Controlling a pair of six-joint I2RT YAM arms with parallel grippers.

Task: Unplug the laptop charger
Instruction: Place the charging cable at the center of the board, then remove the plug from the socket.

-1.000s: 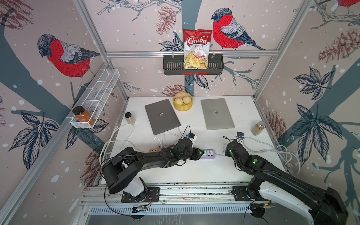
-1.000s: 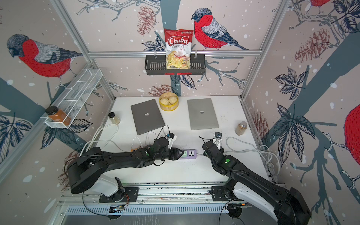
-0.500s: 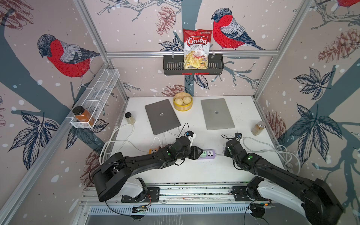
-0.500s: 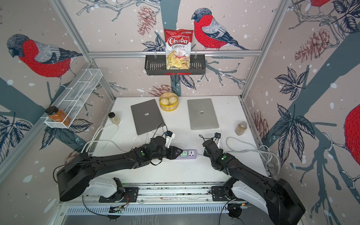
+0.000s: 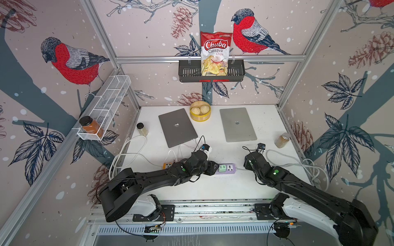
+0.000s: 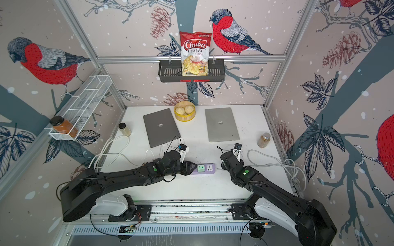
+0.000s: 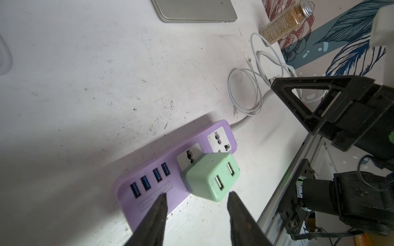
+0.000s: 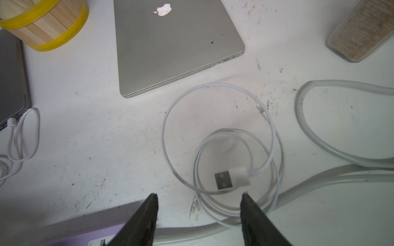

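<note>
The left claw (image 5: 214,167) reaches over the white tabotop to the USB end of the lilac plastic power strip (image 7: 170,149). Its fingers stand part-way apart. One fingertip (image 7: 163,197) sits over the strip's top face and the other is off its edge beside the mint-green cube adapter (image 7: 204,174). I cannot tell whether the fingertip actually presses down, or whether the claw is there as a brace to stop the strip sliding or lifting.

The adapter sits in a socket, and both of its USB slots are empty.

The right claw (image 8: 199,194) hovers with its jaws wide apart and holds nothing. Just ahead of it, the thin white charging cable (image 8: 164,132) lies in slack loops on the white tabletop (image 8: 96,127). Its metal USB plug (image 8: 222,181) is bare and free. The cable's small far connector (image 8: 260,110) also lies loose, near the closed silver laptop (image 8: 174,42) but apart from it.

With both ends of the cable free, the unplugging looks done, but the wide jaws fit a claw that has more gripping to do. The adapter in the strip may still count as part of the charger.
</note>
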